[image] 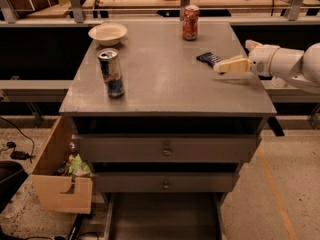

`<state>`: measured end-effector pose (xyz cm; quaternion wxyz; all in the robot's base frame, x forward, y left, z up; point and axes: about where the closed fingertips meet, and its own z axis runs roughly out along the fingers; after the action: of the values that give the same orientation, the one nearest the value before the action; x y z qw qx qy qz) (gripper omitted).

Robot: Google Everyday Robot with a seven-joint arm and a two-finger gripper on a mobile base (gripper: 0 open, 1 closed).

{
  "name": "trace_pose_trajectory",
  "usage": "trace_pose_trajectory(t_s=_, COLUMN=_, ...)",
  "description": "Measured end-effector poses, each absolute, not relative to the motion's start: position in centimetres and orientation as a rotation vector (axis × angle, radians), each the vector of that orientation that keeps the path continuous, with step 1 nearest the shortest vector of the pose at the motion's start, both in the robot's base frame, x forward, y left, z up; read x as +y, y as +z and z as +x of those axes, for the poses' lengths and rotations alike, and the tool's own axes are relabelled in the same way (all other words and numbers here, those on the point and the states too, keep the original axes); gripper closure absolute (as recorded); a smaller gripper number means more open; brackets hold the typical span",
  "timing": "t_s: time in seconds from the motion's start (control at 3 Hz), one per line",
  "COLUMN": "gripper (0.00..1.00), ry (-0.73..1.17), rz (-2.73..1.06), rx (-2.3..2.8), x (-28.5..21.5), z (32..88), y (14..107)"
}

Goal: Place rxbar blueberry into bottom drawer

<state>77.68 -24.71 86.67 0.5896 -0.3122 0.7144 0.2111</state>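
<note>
The rxbar blueberry (208,59), a small flat dark navy bar, lies on the grey cabinet top (165,84) towards its right side. My gripper (223,66) reaches in from the right and sits just above the bar's near right end, its pale fingers pointing left. The bottom drawer (162,219) is pulled out at the foot of the cabinet and shows a plain grey tray inside.
A blue-silver can (111,73) stands on the left of the top, a white bowl (107,33) at the back left, an orange-red can (190,22) at the back. Two knobbed drawers (165,149) are shut. A tan wooden box (57,174) stands left of the cabinet.
</note>
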Motion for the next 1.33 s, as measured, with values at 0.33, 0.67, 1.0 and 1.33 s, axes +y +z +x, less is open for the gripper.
trace_pose_trajectory(t_s=0.33, gripper=0.00, ry=0.503, rz=-0.717, rx=1.680, x=-24.6, z=78.0, y=85.5)
trace_pose_trajectory(t_s=0.67, gripper=0.00, ry=0.535, rz=-0.727, rx=1.686, x=-23.5, z=78.0, y=84.4)
trace_pose_trajectory(t_s=1.0, gripper=0.00, ry=0.567, rz=-0.758, rx=1.676, x=-21.9, z=78.1, y=84.0)
trace_pose_trajectory(t_s=1.33, gripper=0.13, ry=0.591, rz=-0.774, rx=1.694, x=-20.0, z=78.4, y=82.8)
